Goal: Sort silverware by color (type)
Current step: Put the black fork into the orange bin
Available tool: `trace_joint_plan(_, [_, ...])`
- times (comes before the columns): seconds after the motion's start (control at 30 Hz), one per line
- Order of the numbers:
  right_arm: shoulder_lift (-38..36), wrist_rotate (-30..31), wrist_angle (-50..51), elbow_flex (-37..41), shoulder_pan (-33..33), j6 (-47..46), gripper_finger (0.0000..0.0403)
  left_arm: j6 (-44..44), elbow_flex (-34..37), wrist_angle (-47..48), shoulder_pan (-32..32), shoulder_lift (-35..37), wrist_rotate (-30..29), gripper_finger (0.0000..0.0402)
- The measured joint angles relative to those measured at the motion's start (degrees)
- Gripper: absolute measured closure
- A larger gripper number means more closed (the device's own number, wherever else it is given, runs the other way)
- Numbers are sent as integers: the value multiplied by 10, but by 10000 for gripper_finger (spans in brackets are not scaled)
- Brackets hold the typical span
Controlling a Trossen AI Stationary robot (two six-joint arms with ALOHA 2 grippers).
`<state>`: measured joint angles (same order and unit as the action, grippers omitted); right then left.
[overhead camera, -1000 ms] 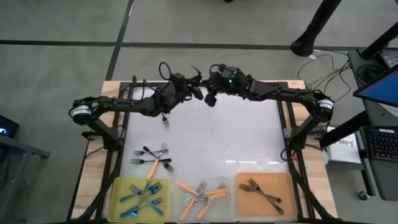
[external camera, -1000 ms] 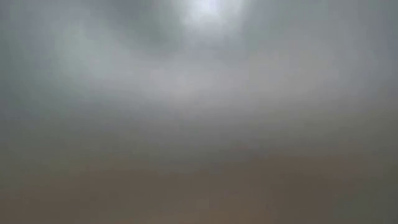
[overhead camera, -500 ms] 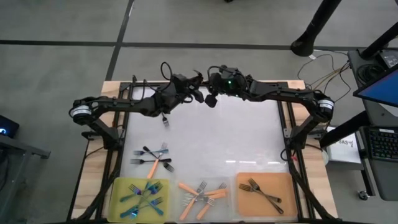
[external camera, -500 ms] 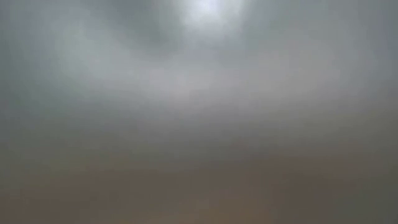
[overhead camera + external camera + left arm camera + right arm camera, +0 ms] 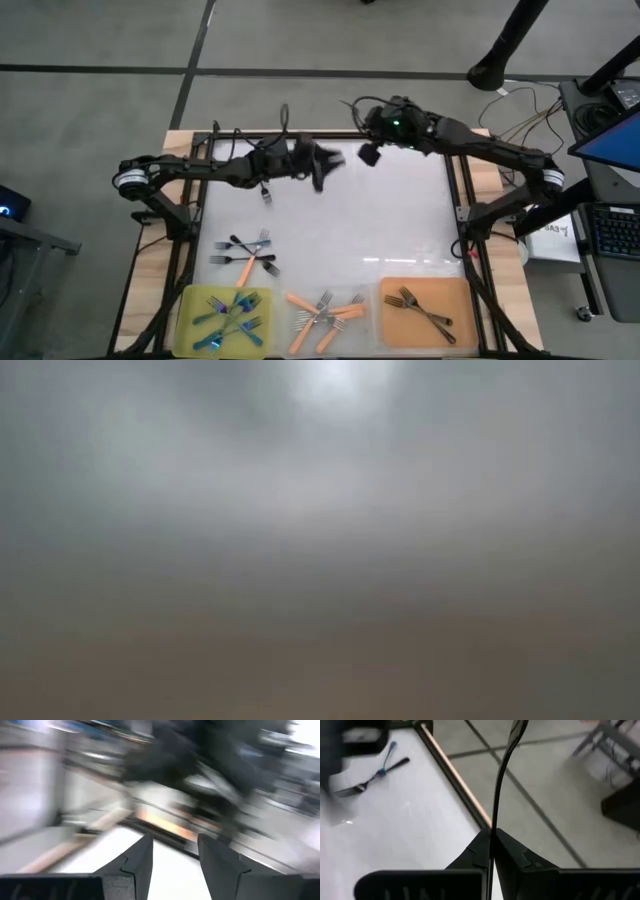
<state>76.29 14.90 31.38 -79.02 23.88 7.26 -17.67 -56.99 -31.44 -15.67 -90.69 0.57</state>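
Note:
My right gripper (image 5: 368,155) (image 5: 492,832) hangs over the table's far middle, shut on a dark fork (image 5: 499,775). My left gripper (image 5: 322,168) (image 5: 175,837) is just to its left, open with nothing between its fingers. Two crossed forks (image 5: 266,192) (image 5: 370,777), one blue and one dark, lie on the white table below the left arm. A small pile of forks (image 5: 245,255), dark and orange-handled, lies nearer the front left. The low view shows only blur. My right gripper pinches one end of the dark fork (image 5: 493,822) between its two fingers. The fork lies along the fingers and sticks out past their tips in a slight curve. It is lifted clear of the table. Which end is held, I cannot tell.
Three trays line the near edge: a yellow-green one (image 5: 192,300) with blue forks, a clear one (image 5: 372,300) with orange-handled forks, an orange one (image 5: 460,295) with dark forks. A black frame (image 5: 452,200) borders the white surface. The middle and right lie bare.
The two grippers stood close together at the far middle. My right gripper has drawn away toward the table's right edge and upward. My left gripper has moved toward the near side and its wrist has turned.

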Motion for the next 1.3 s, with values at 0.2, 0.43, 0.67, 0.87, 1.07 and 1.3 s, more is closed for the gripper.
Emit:
trace_joint_plan(0.2, [-73, -3, 106, 6, -25, -89, 394, -4, 0, -40, 29, -25, 170, 274])
trace_joint_plan(0.43, [-132, -3, 189, 67, -154, -253, 394, -7, 0, -35, 39, -38, 162, 276])
trace_joint_plan(0.67, [-148, 39, 208, 160, -347, -476, 394, -45, 0, 24, 45, -36, -12, 276])
trace_joint_plan(0.87, [-147, 37, 209, 184, -465, -635, 394, -74, 0, 133, 64, -36, -198, 276])
trace_joint_plan(1.07, [-142, -5, 206, 163, -555, -743, 394, -93, 0, 204, 93, -36, -312, 276])
trace_joint_plan(1.3, [-96, -14, 217, 134, -639, -819, 394, -109, 0, 225, 128, -36, -415, 276])
